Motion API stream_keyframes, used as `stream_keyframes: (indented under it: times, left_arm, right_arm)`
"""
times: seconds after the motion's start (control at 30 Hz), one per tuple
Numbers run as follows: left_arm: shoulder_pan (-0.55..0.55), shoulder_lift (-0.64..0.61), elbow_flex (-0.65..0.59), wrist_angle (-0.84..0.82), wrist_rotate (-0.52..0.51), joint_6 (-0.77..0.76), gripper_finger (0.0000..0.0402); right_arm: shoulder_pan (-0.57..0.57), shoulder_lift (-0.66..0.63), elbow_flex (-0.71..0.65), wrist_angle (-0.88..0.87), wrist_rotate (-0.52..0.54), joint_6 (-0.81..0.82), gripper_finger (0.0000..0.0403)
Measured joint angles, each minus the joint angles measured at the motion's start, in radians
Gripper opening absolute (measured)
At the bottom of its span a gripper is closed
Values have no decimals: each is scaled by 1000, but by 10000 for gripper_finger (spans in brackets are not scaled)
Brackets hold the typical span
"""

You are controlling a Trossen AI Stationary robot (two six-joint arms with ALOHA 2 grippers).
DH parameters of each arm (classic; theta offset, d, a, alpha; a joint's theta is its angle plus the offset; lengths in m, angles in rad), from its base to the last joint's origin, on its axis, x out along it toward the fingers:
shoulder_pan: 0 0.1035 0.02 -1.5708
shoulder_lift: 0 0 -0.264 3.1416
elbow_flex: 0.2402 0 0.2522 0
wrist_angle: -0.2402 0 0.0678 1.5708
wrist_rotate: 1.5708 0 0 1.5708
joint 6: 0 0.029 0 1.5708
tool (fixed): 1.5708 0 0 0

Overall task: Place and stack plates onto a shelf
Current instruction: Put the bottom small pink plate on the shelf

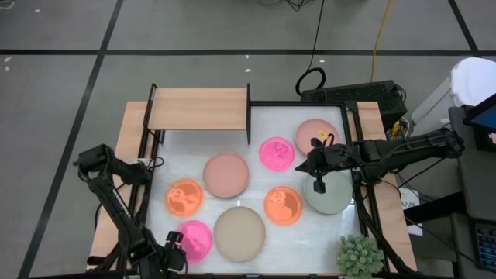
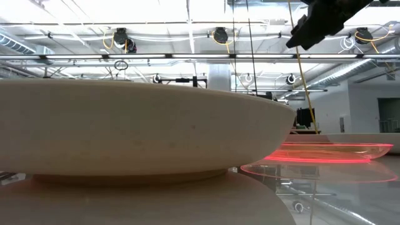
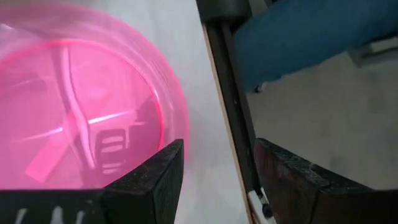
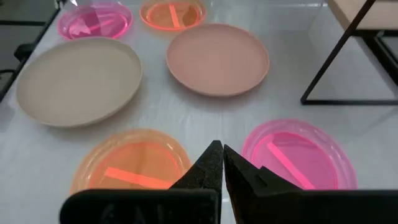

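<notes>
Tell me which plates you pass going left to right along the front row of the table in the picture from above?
Pink plate, with the left pincer at its edge → beige plate → then the spiky green plant in the corner.

Your left gripper (image 1: pixel 177 252) sits at the table's (image 1: pixel 256 124) near edge, fingers parted; your right gripper (image 1: pixel 318 184), closed, hangs over its right side.
</notes>
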Motion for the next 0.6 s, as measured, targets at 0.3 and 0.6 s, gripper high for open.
stream_keyframes:
  times: [0.3, 0.6]
  left_arm:
    - [-22, 68, 0, -7, -4, 8, 202]
    - [-22, 69, 0, -85, -77, 34, 202]
  right_arm:
    - [0, 0, 0, 33, 0, -41, 0]
    - [0, 0, 0, 33, 0, -51, 0]
